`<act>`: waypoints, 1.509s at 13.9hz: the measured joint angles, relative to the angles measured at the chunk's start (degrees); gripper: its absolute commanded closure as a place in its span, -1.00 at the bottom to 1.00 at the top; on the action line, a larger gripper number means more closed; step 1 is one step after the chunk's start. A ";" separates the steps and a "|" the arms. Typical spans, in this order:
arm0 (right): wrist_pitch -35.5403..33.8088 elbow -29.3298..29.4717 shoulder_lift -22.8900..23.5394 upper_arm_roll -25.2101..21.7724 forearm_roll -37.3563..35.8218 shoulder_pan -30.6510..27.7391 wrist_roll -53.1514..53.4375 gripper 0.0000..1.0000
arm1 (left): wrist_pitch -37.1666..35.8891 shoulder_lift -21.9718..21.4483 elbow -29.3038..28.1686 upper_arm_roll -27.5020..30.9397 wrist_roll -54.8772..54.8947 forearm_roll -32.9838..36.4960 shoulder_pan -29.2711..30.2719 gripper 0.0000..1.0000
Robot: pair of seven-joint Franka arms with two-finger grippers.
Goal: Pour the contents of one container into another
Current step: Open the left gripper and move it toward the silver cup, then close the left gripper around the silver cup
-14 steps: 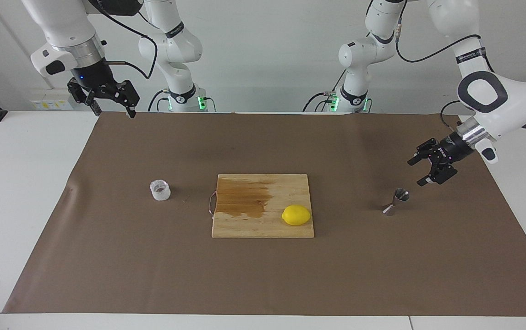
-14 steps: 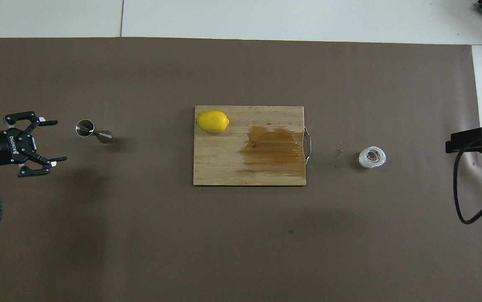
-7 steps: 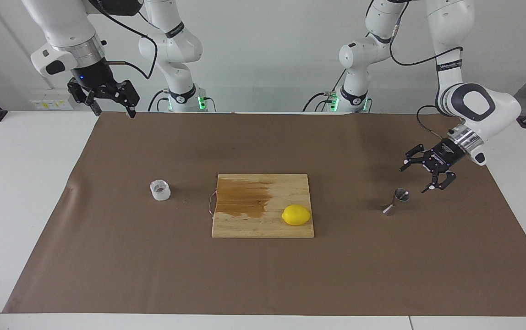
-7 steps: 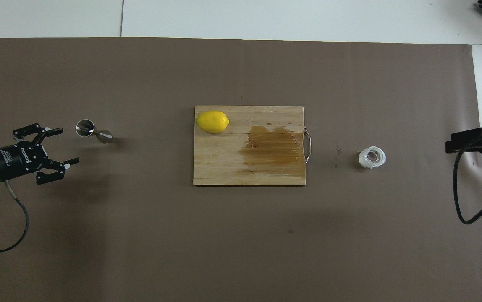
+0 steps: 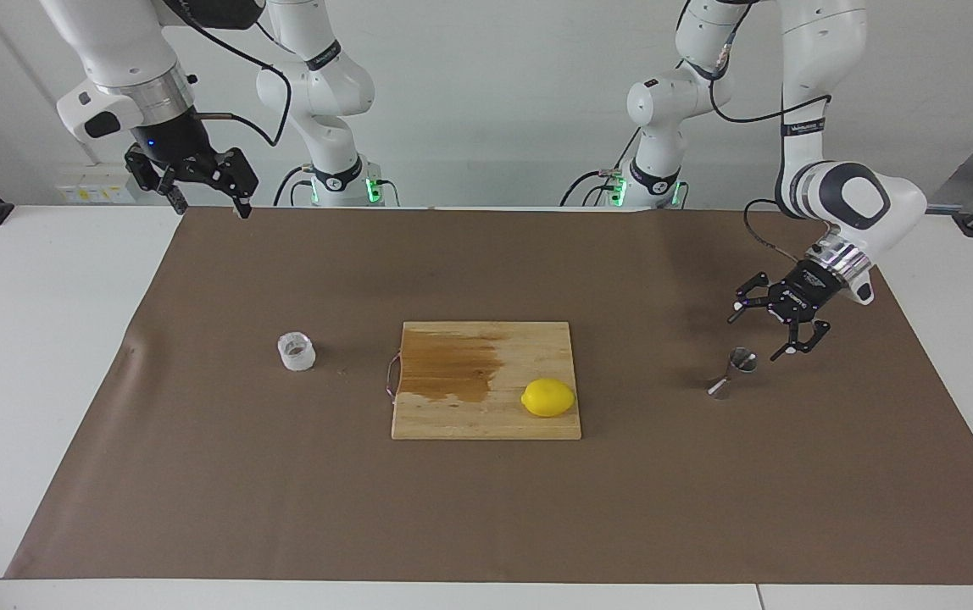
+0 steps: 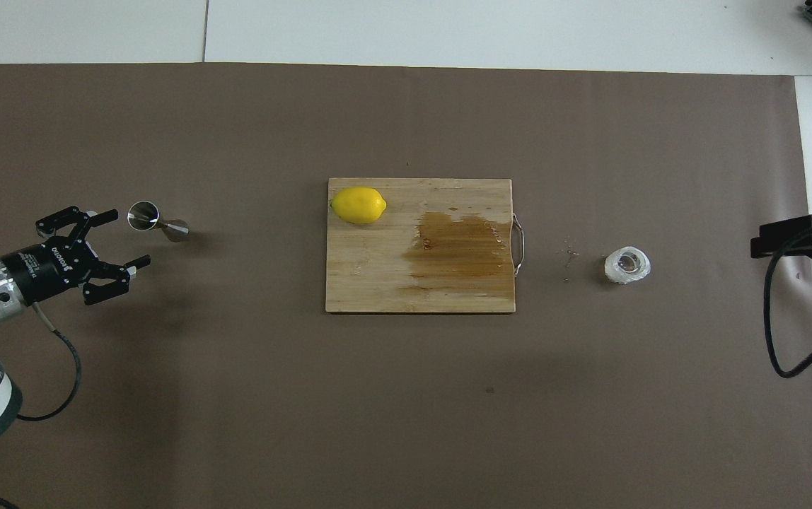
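Note:
The translucent white cup [image 5: 297, 352] [image 6: 627, 264] with brownish bits inside stands on the brown mat toward the right arm's end. The steel hourglass jigger [image 5: 732, 371] [image 6: 157, 220] stands on the mat toward the left arm's end. My left gripper [image 5: 756, 331] [image 6: 129, 237] hangs low just beside the jigger, open, pointing at it without touching; nothing is between its fingers. My right gripper [image 5: 209, 203] waits raised and open over the mat's right edge, well apart from the cup.
A wooden cutting board [image 5: 486, 419] [image 6: 378, 290] with a wet brown stain lies mid-mat, with a yellow lemon [image 5: 548, 397] [image 6: 358, 205] on one corner. A few brown crumbs [image 6: 570, 251] lie between board and cup.
My left gripper has swung in and down toward the jigger, staying open. The right arm, the cup and the jigger have not moved.

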 measured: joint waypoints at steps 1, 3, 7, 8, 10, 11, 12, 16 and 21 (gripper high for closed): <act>0.00 0.00 0.00 0.00 0.00 0.00 0.00 -1.00 | 0.16 0.03 0.00 0.00 -0.02 -0.67 -0.13 -1.00; 0.00 0.00 0.00 0.00 0.00 0.00 0.00 -1.00 | 0.23 0.27 0.00 -0.01 -0.02 -1.34 -0.25 -1.00; 0.00 0.00 0.00 0.00 0.00 0.00 0.00 -1.00 | 1.39 0.74 0.03 -0.07 -0.01 -4.13 -2.07 -1.00; 0.00 0.00 0.00 0.00 0.00 0.00 0.00 -1.00 | 2.00 0.86 0.04 -0.08 0.13 -4.43 -2.66 -1.00; 0.00 0.00 0.00 0.00 0.00 0.00 0.00 -1.00 | 2.63 1.26 0.10 -0.04 0.64 -4.49 -3.11 -1.00; 0.00 0.00 0.00 0.00 0.00 0.00 0.00 -1.00 | 2.69 1.56 0.17 -0.01 0.90 -4.49 -3.11 -1.00; 0.00 0.00 0.00 0.00 0.00 0.00 0.00 -1.00 | 2.73 1.86 0.33 0.04 1.14 -4.49 -3.11 -1.00; 0.00 0.00 0.00 0.00 0.00 0.00 0.00 -1.00 | 2.94 2.27 1.27 0.09 1.39 -4.53 -3.11 -1.00; 0.00 0.00 0.00 0.00 0.00 0.00 0.00 -1.00 | 3.45 3.06 2.70 0.09 1.39 -4.61 -3.12 -1.00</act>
